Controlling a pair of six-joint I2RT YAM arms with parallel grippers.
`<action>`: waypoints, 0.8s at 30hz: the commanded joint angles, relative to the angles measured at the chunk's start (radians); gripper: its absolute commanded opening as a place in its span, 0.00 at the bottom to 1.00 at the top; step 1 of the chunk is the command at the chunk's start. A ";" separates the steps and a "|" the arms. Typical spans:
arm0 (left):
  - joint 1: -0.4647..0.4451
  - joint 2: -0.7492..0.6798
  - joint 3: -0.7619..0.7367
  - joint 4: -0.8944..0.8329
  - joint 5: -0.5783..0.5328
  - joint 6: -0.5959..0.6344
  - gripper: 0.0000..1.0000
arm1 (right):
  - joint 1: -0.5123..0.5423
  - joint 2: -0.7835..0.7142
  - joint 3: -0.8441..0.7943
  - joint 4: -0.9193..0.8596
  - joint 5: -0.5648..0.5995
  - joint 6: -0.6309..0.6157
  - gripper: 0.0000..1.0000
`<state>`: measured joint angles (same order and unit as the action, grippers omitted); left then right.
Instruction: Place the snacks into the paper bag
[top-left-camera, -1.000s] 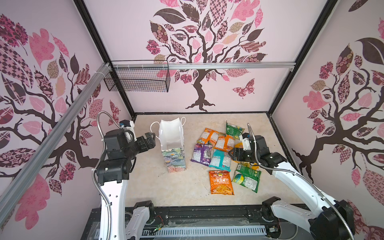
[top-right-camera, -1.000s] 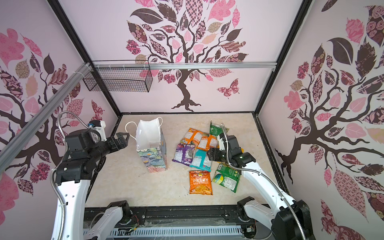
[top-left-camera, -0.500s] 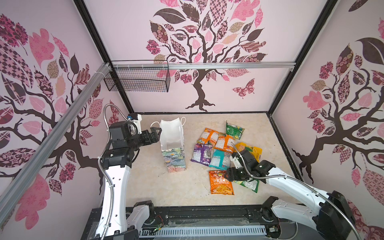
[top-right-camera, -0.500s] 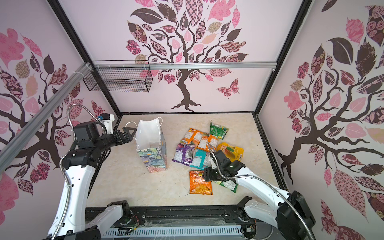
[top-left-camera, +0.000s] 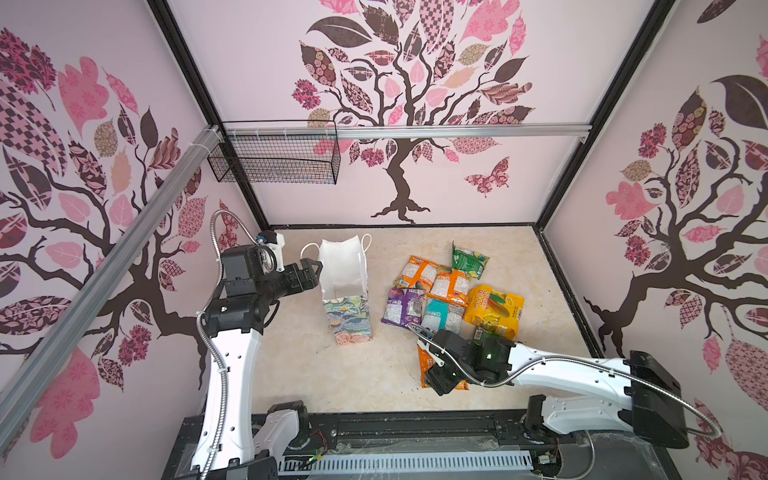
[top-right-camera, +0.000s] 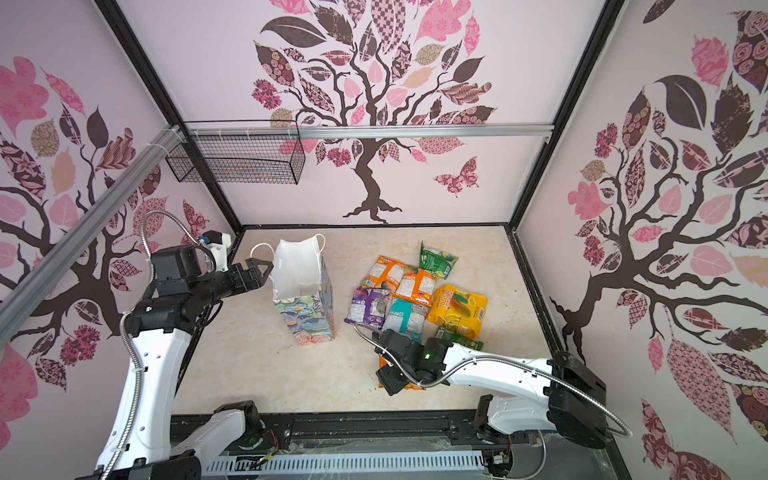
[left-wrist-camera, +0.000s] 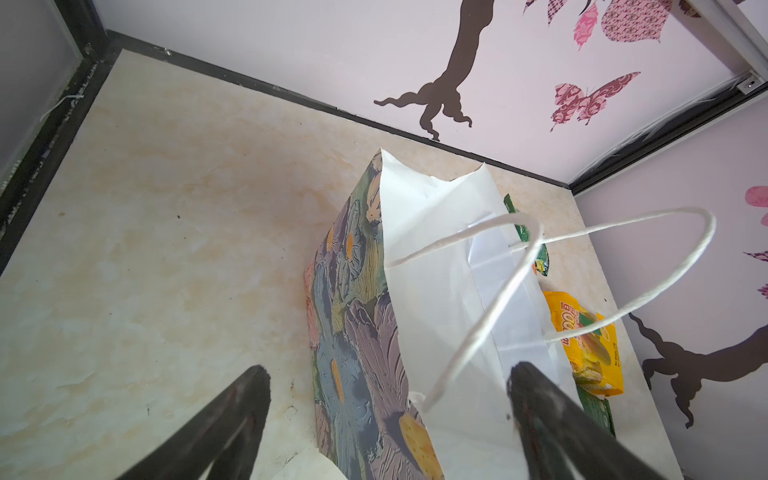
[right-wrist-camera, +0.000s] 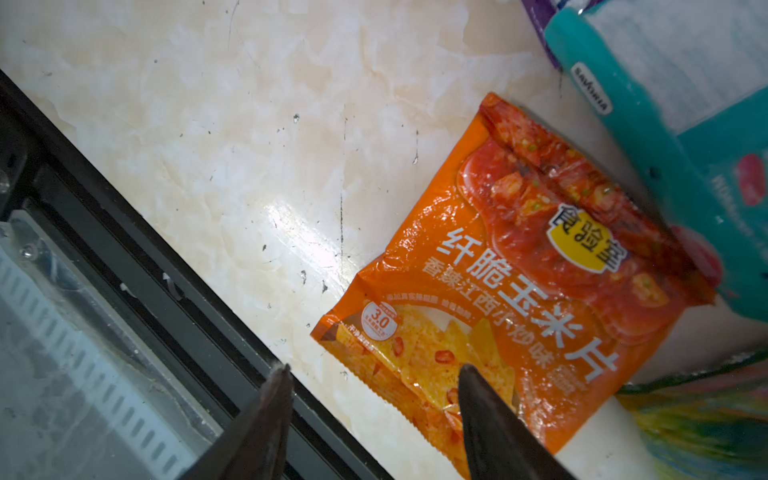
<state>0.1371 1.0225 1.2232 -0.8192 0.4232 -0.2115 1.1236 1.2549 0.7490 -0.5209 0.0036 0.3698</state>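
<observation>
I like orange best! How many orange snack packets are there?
3. Two orange packets lie side by side farther back; the third is near the front, under the right gripper. More may be hidden.

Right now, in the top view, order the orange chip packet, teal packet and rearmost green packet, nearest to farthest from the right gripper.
1. Orange chip packet, under the right gripper.
2. Teal packet, mid-pile.
3. Rearmost green packet, far back.

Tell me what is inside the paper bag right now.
In both top views the paper bag stands open and shows only its white inner walls; nothing else shows inside. Its bottom is hidden behind the printed near wall.
</observation>
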 joint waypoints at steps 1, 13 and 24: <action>0.003 -0.011 0.053 -0.044 -0.010 0.020 0.92 | 0.032 0.063 0.065 -0.031 0.060 -0.073 0.63; -0.001 0.027 0.106 -0.064 0.059 0.017 0.73 | 0.124 0.237 0.163 -0.101 0.078 -0.148 0.60; -0.010 0.038 0.105 -0.069 0.047 0.026 0.68 | 0.132 0.338 0.197 -0.172 0.191 -0.069 0.54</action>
<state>0.1326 1.0634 1.2881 -0.8803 0.4614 -0.2062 1.2491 1.5635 0.8993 -0.6476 0.1291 0.2691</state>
